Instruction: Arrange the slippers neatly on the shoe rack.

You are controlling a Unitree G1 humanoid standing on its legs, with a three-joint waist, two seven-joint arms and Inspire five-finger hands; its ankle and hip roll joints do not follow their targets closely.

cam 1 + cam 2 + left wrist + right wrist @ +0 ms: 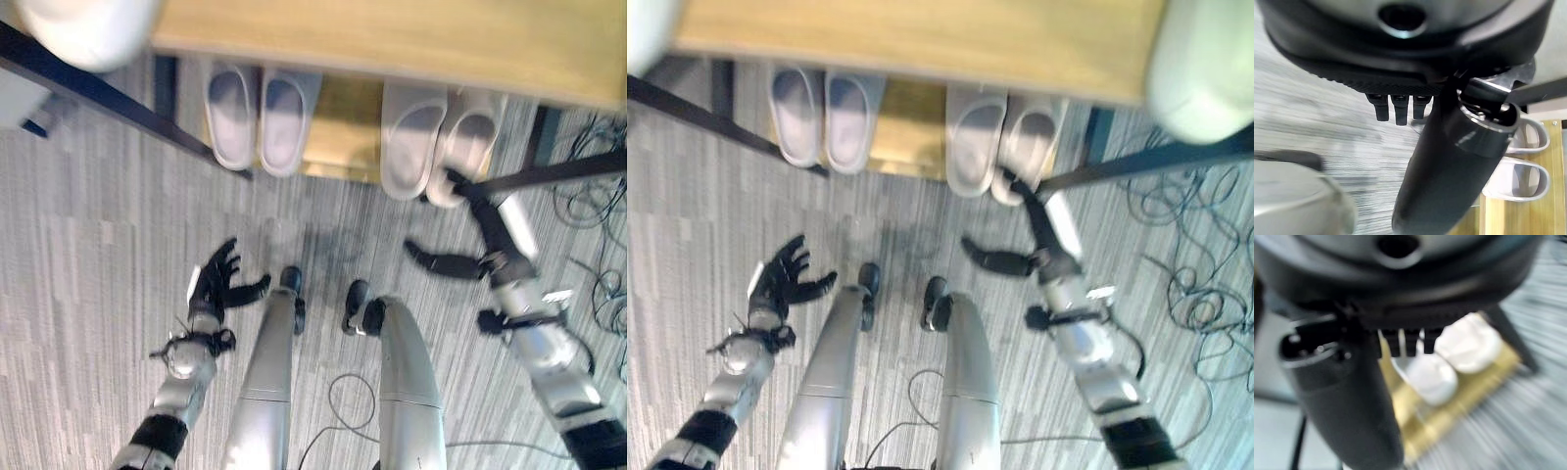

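Note:
Two pairs of slippers stand on the lower wooden shelf (345, 127) of the shoe rack, heels towards me. The lavender-grey pair (257, 116) is at the left and also appears in the left wrist view (1520, 178). The whitish pair (436, 142) is at the right, its right slipper (468, 147) angled against its mate. My right hand (495, 245) reaches to that slipper, open, straight fingers (462, 186) above its heel and thumb spread wide. My left hand (214, 282) hangs open over the carpet, apart from the rack.
The rack's wooden top board (392, 39) overhangs the slippers' toes. Black frame bars run at the left (98, 93) and right (554, 171) of the shelf. Loose black cables (593, 206) lie tangled on the grey carpet at the right.

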